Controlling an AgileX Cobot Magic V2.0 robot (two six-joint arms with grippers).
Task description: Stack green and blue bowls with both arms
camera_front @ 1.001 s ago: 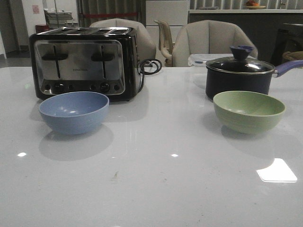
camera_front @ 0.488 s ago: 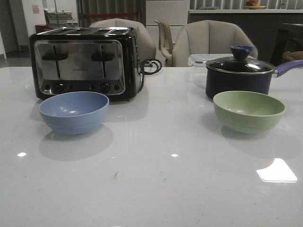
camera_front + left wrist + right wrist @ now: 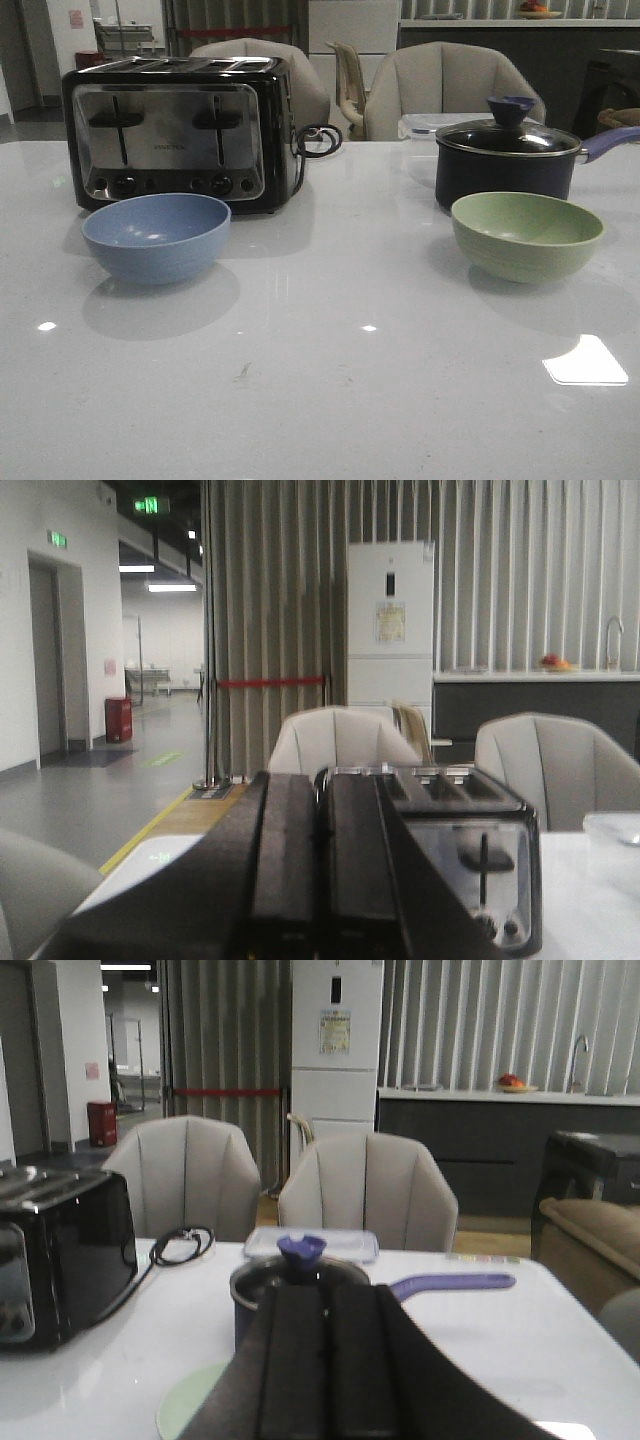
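The dusty blue bowl sits on the white table at the left, in front of the toaster. The pale green bowl sits at the right, in front of the saucepan; its rim also shows in the right wrist view, below and beside my fingers. Neither arm shows in the front view. My left gripper is shut and empty, held above the table and facing the toaster. My right gripper is shut and empty, above the table just short of the green bowl. The blue bowl is hidden in the left wrist view.
A black and chrome toaster with a coiled cord stands at the back left. A dark navy saucepan with a glass lid and a purple handle stands at the back right, a clear lidded box behind it. Chairs stand beyond the table.
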